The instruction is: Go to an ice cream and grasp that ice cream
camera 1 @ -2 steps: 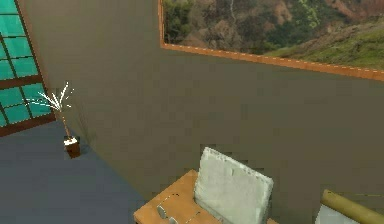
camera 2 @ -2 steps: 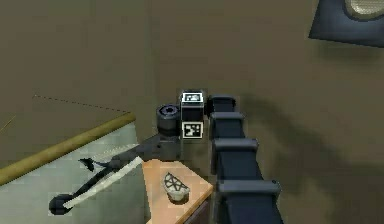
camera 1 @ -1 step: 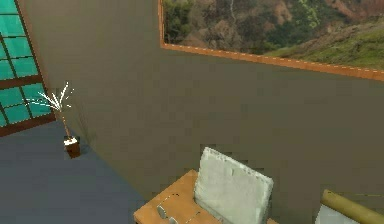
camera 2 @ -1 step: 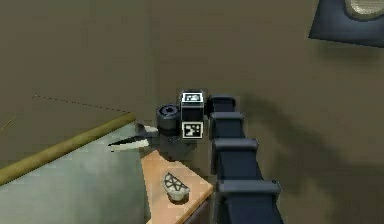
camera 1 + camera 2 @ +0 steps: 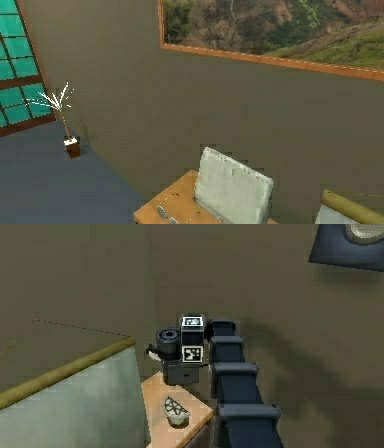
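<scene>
My gripper (image 5: 160, 351) shows in the arm side view as a dark body at the end of the arm (image 5: 236, 389), beside two white marker squares. It hangs above the far part of a small wooden tabletop (image 5: 190, 394). I cannot tell whether it holds anything. A small pale, rounded thing (image 5: 178, 410) with dark markings lies on that tabletop, nearer than the gripper; its shape is too vague to name. In the forward view a wooden tabletop (image 5: 180, 200) at the bottom carries a small grey thing (image 5: 163, 212) and a pale grey upright panel (image 5: 232, 186).
A grey-green panel with an olive top edge (image 5: 70, 394) stands at the arm side view's left. A dark framed thing (image 5: 350, 246) hangs top right. The forward view has a landscape painting (image 5: 270, 28), a teal window (image 5: 18, 70), and a potted plant (image 5: 68, 128) on dark floor.
</scene>
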Tool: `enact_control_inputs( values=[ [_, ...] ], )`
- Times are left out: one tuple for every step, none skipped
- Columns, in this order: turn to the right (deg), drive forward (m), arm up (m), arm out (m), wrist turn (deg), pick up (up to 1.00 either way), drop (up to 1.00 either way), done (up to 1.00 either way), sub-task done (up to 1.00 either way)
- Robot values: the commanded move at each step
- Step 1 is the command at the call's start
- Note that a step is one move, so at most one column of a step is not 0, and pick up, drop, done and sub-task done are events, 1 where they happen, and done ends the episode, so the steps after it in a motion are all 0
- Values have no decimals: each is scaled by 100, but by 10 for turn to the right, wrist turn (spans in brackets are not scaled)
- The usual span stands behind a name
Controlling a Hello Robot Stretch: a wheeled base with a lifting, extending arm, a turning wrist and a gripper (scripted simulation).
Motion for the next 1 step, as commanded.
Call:
enact_control_inputs(
  values=[
    [0, 0, -30, 0, 0, 0, 0, 0, 0]
  ],
)
